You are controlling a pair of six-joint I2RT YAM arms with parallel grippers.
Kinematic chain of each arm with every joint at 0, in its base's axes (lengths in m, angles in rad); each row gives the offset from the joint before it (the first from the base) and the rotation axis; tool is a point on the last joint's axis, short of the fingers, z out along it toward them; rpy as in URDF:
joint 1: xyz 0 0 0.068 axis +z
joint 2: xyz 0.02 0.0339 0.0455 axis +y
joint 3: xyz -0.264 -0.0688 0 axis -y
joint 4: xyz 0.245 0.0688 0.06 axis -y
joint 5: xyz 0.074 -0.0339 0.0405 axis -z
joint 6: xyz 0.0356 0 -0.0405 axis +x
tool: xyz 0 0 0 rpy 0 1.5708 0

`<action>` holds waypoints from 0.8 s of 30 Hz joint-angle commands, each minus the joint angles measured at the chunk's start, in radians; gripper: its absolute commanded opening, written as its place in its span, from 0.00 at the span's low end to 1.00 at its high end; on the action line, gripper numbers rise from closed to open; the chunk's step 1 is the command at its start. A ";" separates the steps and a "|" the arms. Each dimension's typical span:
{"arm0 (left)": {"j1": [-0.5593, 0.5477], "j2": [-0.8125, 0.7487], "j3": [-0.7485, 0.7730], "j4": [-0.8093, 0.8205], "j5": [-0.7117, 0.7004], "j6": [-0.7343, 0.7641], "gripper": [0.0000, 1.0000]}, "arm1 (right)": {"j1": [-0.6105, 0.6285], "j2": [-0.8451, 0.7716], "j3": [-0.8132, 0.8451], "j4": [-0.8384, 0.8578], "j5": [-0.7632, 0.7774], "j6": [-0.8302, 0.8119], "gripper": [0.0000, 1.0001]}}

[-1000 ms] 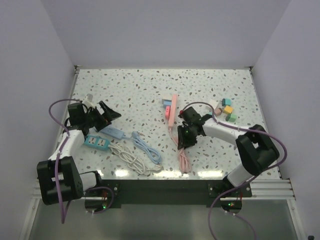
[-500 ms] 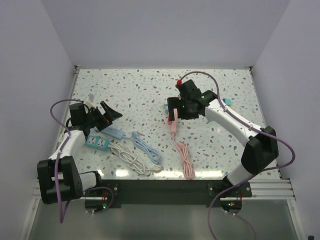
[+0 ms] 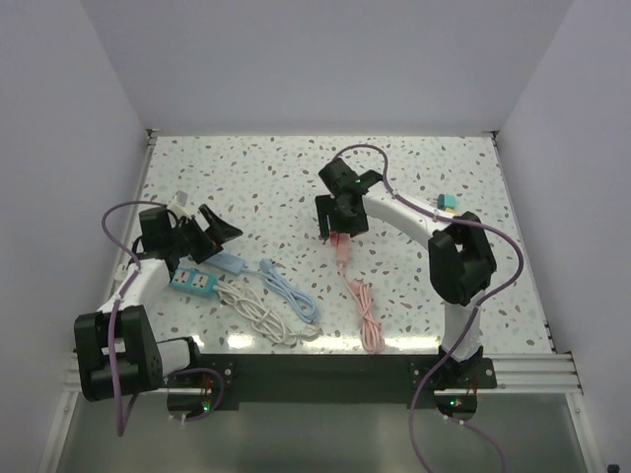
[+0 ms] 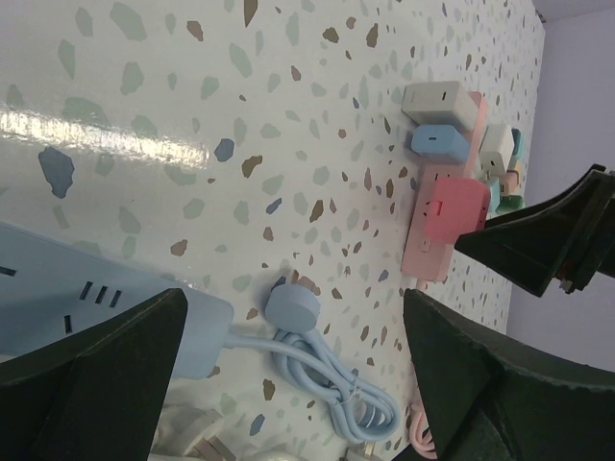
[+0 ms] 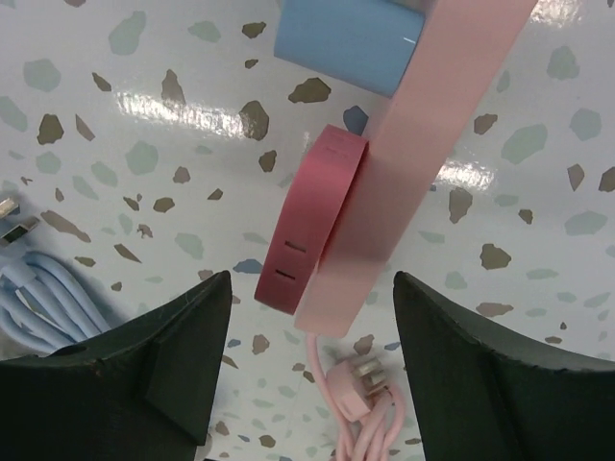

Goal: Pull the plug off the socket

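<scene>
A pink socket strip [image 5: 423, 144] lies mid-table, mostly under my right arm in the top view [image 3: 340, 242]. A red plug [image 5: 307, 221] sits in its side near the cable end, and a light blue plug [image 5: 351, 34] further along. My right gripper [image 5: 312, 279] hovers open over that end, with one finger on each side of the red plug and the strip and neither touching them. The left wrist view shows the strip [image 4: 423, 259] with red [image 4: 454, 206], blue [image 4: 437, 140] and white [image 4: 437, 101] plugs. My left gripper [image 3: 209, 233] is open at the far left, holding nothing.
The strip's pink cable and its loose plug [image 5: 360, 384] trail toward the near edge [image 3: 363, 315]. A light blue strip [image 3: 229, 262], a teal strip [image 3: 192, 282], a coiled blue cable [image 4: 327, 384] and a white cable [image 3: 251, 313] lie by the left arm. Coloured blocks [image 3: 446, 202] sit at the right.
My right gripper has left the pink cable, swung back and left over the pink strip, and opened. The left arm has barely moved.
</scene>
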 commanded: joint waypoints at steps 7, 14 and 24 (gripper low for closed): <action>-0.007 0.001 -0.025 0.044 -0.006 0.009 1.00 | 0.007 0.111 0.124 0.025 -0.008 0.028 0.54; -0.008 0.001 -0.043 0.090 0.014 0.008 1.00 | 0.000 0.097 0.069 0.069 -0.085 0.035 0.00; -0.053 0.060 -0.042 0.150 0.050 -0.002 1.00 | -0.195 -0.070 -0.314 0.609 -0.716 0.204 0.00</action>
